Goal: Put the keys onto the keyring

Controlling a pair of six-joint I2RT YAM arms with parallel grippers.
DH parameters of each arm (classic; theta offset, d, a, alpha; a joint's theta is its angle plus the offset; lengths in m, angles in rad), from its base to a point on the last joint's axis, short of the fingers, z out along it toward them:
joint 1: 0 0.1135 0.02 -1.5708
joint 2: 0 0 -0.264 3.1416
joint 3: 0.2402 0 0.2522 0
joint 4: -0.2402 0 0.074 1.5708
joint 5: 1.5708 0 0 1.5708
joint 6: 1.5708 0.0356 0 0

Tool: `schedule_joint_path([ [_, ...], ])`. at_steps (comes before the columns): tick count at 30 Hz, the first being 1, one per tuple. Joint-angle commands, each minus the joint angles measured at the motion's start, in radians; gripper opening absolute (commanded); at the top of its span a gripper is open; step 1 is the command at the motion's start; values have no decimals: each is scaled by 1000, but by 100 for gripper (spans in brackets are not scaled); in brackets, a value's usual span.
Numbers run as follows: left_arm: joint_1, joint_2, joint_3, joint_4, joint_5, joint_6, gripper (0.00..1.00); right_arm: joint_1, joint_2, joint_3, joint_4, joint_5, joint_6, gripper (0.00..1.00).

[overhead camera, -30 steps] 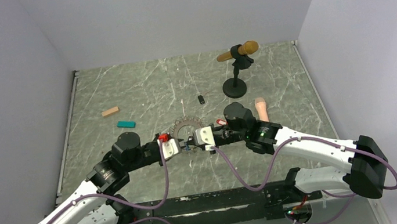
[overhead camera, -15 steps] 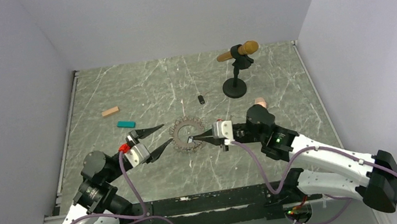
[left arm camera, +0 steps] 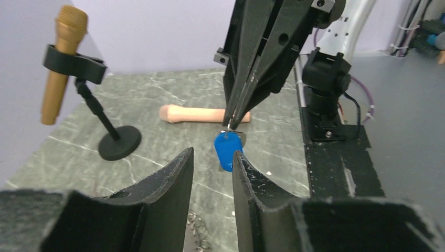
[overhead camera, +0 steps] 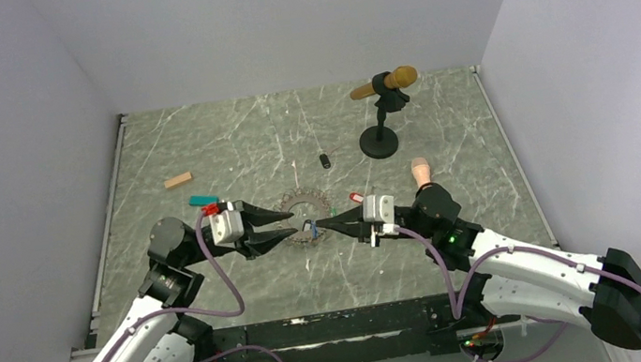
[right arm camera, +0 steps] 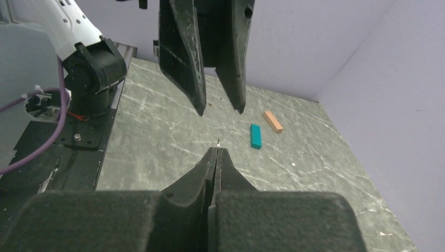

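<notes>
Chain (overhead camera: 304, 206) lying flat on the table (overhead camera: 228, 156), right gripper (overhead camera: 317, 227) above its near edge, pinched tight on the dangling blue-tagged key (left arm camera: 226, 152), left gripper (left arm camera: 212, 157) opposite, jaws apart.

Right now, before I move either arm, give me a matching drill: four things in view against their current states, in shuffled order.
Things:
1. blue key
2. left gripper
3. microphone
4. teal block

States:
A. open
B. lying flat on the table
C. clipped in the black stand
D. hanging from the tips of the shut right gripper

Pairs: 1-D, 2-A, 3-C, 4-B
</notes>
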Motion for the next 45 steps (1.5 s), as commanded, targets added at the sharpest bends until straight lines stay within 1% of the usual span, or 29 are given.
schedule_joint_path([
  [1, 5, 40, 20, 111, 106, -80, 37, 2, 4, 3, 88, 13, 33, 0],
  [11, -13, 82, 6, 198, 113, -119, 31, 2, 40, 23, 98, 3, 50, 0],
  [15, -38, 85, 19, 135, 91, -70, 30, 2, 48, 32, 96, -3, 49, 0],
  [19, -70, 86, 36, 49, 41, 3, 29, 2, 55, 39, 94, -9, 49, 0],
  [23, -82, 87, 47, -4, 0, 63, 27, 3, 58, 40, 94, -13, 49, 0],
  [32, -86, 86, 54, -21, -57, 83, 27, 2, 64, 42, 92, -23, 45, 0],
  [37, -86, 105, 62, -16, -33, 73, 23, 5, 70, 48, 92, -28, 43, 0],
  [40, -86, 113, 67, -22, -16, 73, 18, 5, 73, 51, 91, -29, 43, 0],
  [45, -90, 114, 72, -40, -15, 85, 17, 8, 76, 54, 88, -30, 39, 0],
])
